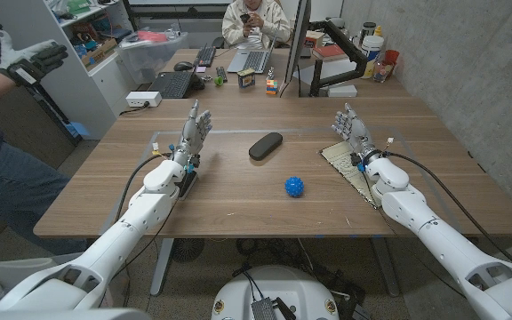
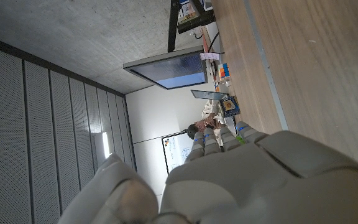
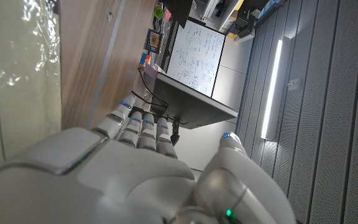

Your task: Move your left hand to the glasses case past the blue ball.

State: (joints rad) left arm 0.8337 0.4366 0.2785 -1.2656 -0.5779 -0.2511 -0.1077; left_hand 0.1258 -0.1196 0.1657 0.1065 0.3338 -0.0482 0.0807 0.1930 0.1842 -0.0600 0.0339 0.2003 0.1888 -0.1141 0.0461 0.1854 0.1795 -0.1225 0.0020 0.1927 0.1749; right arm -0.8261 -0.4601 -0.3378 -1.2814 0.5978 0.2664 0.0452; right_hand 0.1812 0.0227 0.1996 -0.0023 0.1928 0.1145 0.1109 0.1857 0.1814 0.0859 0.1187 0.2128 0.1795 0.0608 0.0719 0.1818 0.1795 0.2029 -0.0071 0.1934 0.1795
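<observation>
- Starting at the left of the head view, the left hand is seen raised on edge near the tabletop's left side, its fingers extended, slightly apart, and holding nothing.
- The glasses case, a dark oblong, is shown lying on the tabletop well apart from that hand, toward the middle; no contact has been made.
- The blue ball is shown nearer the robot than the case, slightly to its right and apart from it.
- The right hand is seen upright beside a pale mat, fingers spread and empty.
- The task is judged barely begun: the whole reach across to the case remains to be made.
</observation>
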